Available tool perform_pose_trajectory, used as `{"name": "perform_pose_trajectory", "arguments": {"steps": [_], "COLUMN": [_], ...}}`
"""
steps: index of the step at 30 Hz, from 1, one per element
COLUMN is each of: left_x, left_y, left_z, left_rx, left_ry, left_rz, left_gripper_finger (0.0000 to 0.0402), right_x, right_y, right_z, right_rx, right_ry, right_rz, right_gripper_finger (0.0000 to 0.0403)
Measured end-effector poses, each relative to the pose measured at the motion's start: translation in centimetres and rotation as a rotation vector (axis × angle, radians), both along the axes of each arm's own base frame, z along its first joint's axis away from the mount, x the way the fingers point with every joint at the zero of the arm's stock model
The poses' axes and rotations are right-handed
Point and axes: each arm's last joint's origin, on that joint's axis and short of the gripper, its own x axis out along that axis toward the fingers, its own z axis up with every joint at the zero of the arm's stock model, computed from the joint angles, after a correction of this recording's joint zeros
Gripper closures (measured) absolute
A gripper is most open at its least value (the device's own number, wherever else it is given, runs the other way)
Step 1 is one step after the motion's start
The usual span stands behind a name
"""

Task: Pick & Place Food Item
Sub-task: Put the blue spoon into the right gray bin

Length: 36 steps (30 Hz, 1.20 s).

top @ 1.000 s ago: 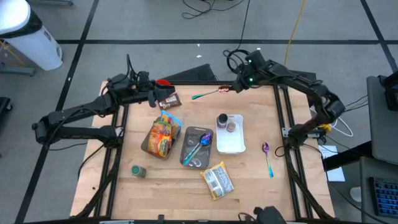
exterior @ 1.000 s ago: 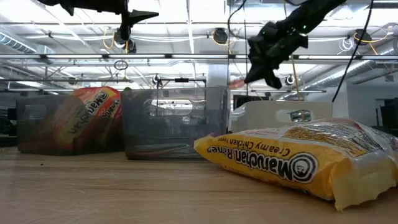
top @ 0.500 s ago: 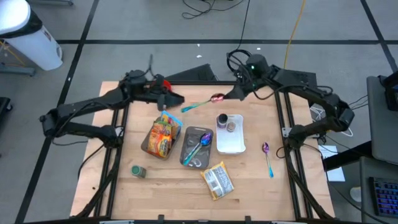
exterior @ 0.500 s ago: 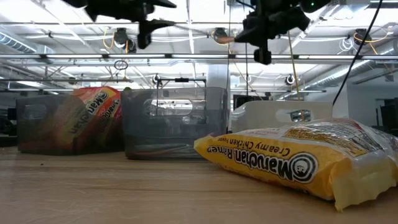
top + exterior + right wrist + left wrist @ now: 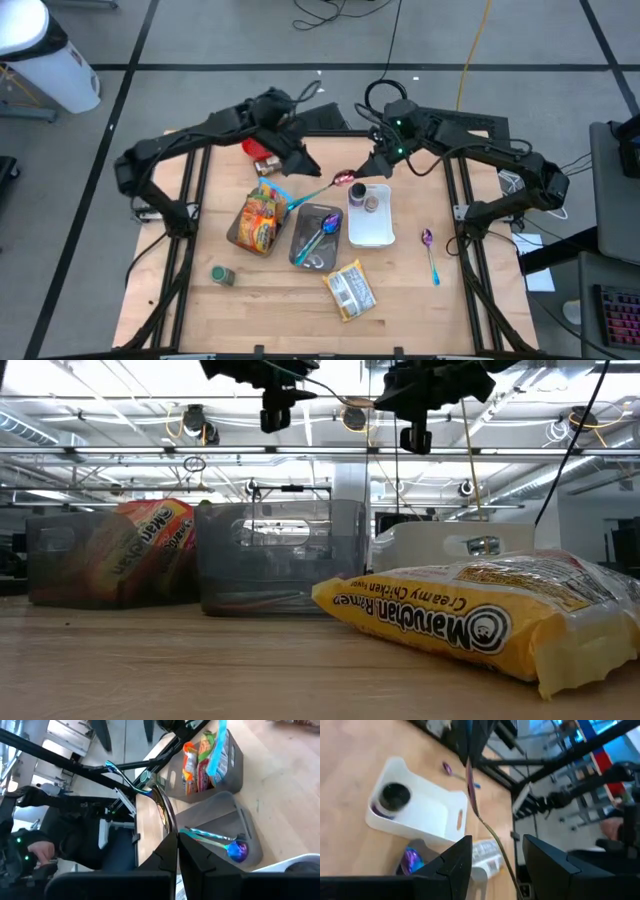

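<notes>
A spoon (image 5: 322, 189) with a teal handle and a copper bowl hangs high over the table's far middle. My right gripper (image 5: 368, 170) is shut on its bowl end. My left gripper (image 5: 306, 166) is open just left of it. In the left wrist view the thin handle (image 5: 492, 837) runs between the open fingers, apart from both. An orange noodle pack (image 5: 260, 217) stands in a grey bin. A yellow noodle pack (image 5: 350, 290) lies flat on the table near the front edge. My right gripper pinches the spoon's bowl end (image 5: 169, 831) between its two shut fingers, coming from the table's right, slanting a little down. The spoon is lifted clear of the table and juts out beyond the fingertips, its teal handle (image 5: 112, 768) pointing toward the left arm.
Under the spoon, a second grey bin (image 5: 300, 245) holds a purple-blue spoon (image 5: 322, 228). A white tray (image 5: 372, 225) to its right carries a small dark can (image 5: 357, 193). A purple spoon (image 5: 430, 250) lies near the right edge, a green can (image 5: 222, 275) at front left.
My left gripper has swung toward the table's right, up to the spoon's handle end, and stayed open. My right gripper has carried the spoon toward the table's near edge. The spoon has turned, its handle end now pointing more toward the near left.
</notes>
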Motion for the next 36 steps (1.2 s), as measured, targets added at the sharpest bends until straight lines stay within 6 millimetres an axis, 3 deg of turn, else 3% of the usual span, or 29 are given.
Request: {"name": "perform_pose_trajectory", "arguments": {"steps": [9, 36], "left_x": [1.9, 1.5], "left_y": [-0.5, -0.6], "left_z": [-2.1, -2.7], "left_rx": [-0.076, -0.007], "left_ry": [0.144, 0.244], "left_rz": [-0.083, -0.016], "left_gripper_finger": [0.0218, 0.0218], "right_x": [-0.1, -0.1], "right_y": [-0.4, -0.3], "right_z": [0.0, 0.0], "right_rx": [-0.030, -0.029], "right_ry": [0.000, -0.004], "right_rz": [-0.035, -0.022], "right_gripper_finger": [0.0403, 0.0403]}}
